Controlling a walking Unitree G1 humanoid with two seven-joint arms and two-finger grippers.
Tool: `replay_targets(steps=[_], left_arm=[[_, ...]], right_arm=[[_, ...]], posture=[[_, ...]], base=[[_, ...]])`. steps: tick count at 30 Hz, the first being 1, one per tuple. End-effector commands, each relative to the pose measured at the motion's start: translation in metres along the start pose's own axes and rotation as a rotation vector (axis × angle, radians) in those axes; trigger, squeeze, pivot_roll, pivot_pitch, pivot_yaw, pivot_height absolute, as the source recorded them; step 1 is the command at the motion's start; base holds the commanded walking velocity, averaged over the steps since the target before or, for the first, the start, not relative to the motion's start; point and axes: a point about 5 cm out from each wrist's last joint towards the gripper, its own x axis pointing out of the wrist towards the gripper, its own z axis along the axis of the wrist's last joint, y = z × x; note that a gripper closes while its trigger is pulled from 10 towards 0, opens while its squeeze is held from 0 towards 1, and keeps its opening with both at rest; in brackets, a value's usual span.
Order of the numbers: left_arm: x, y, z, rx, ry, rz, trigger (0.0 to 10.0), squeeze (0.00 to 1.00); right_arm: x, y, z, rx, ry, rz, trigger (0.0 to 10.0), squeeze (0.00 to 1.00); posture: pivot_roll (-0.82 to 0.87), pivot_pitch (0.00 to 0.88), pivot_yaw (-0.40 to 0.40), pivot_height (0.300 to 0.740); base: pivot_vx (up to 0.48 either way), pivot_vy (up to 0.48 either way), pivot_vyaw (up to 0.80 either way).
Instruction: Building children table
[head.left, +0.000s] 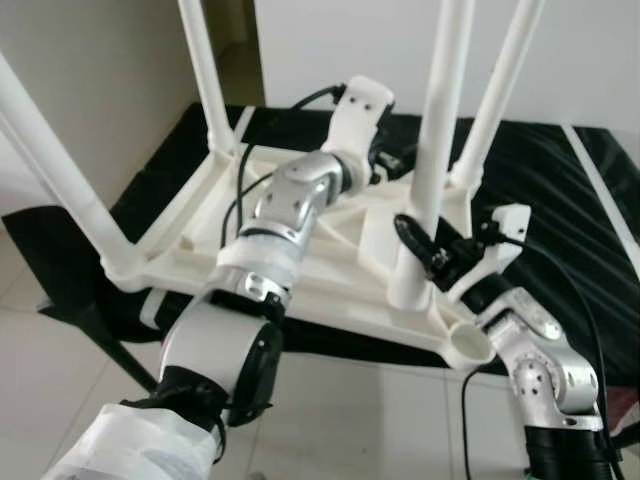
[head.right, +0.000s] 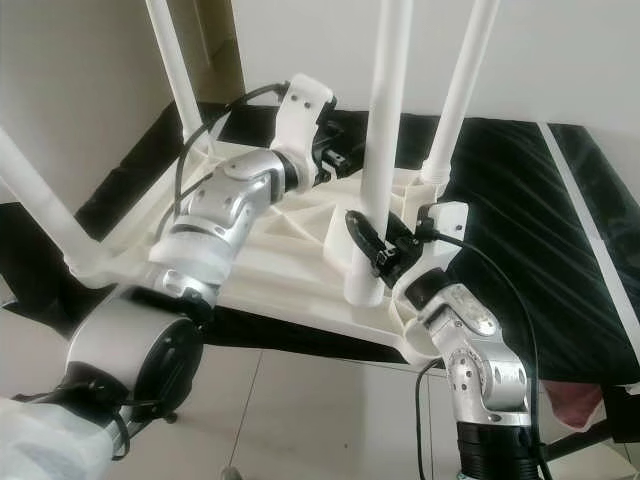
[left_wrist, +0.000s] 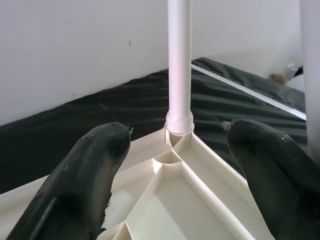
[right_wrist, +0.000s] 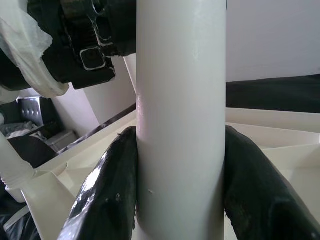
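The white plastic children's table (head.left: 330, 255) lies upside down on a black sheet (head.left: 560, 200), its ribbed underside facing up and its legs rising out of the corner sockets; the right end effector (head.right: 368, 245) is clamped on a loose leg (head.right: 378, 150) low down, near its free lower end, with one black finger (right_wrist: 107, 190) pressed to each side of the white tube; the left end effector (left_wrist: 175, 165) hangs over the ribbed underside with its fingers apart and nothing between them, pointed toward the far leg (left_wrist: 179, 65) that stands in a corner socket; another leg (head.left: 205, 75) stands at the far left corner; an empty round socket (head.left: 468, 343) appears to sit at the near right corner, though it is partly hidden by the right arm; pale floor tiles (head.left: 350, 420) lie beneath.
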Motion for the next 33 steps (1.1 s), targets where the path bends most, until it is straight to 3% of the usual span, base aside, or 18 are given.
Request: replay_targets(steps=[1, 33], left_arm=[[0.007, -0.011, 0.017, 0.016, -0.064, -0.049, 10.0, 0.00], [0.011, -0.027, 0.018, -0.019, -0.091, -0.106, 10.0, 0.00]], right_arm=[[0.006, 0.007, -0.013, 0.019, 0.064, 0.032, 10.0, 0.00], [0.015, 0.011, -0.025, 0.027, 0.071, 0.038, 10.0, 0.00]], posture=[[-0.01, 0.030, -0.003, 0.740], [-0.01, 0.003, 0.004, 0.740]], base=[[0.000, 0.000, 0.00], [0.000, 0.000, 0.00]])
